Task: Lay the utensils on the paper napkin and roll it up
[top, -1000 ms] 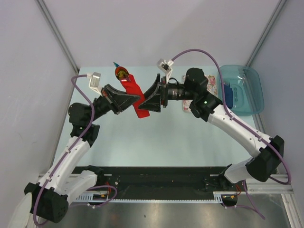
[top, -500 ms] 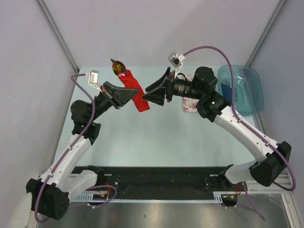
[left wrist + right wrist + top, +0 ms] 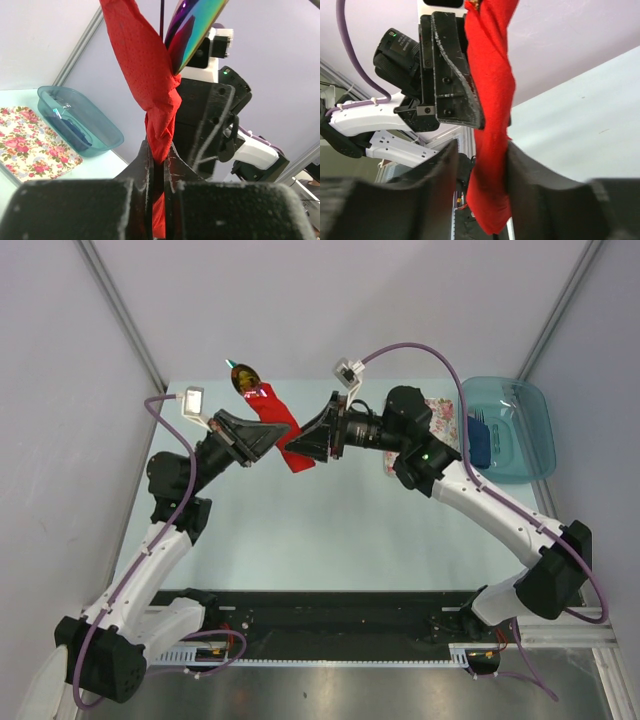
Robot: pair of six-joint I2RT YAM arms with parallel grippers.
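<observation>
**Q:** So, hands first. Left to right?

**A:** My left gripper (image 3: 276, 443) is clamped hard on the paper napkin (image 3: 277, 422) at mid-roll, holding it up off the table (image 3: 330, 530). The utensils (image 3: 192, 30) are wrapped inside. A gold spoon head (image 3: 245, 378) pokes out of the roll's top end. My right gripper (image 3: 300, 448), just right of the roll, straddles its lower end with jaws partly apart. One pad (image 3: 520, 170) touches paper and a sliver of gap shows at the other, so I judge no pinch there.

**Q:** Risks?

**A:** The roll looks loose and twisted below my left grip. If the right jaws close off-centre or tug, the thin paper could tear or unwind, and cutlery could slide out of the bottom. There is a single pinch point, so a slip there drops everything.

**Q:** Not resolved?

**A:** I can't count the utensils inside. The roll's top end is cut off in the right wrist view. Well right of the roll, a floral sheet (image 3: 446, 418) and a blue tub (image 3: 505, 382) sit partly behind my right arm (image 3: 500, 515).
</observation>
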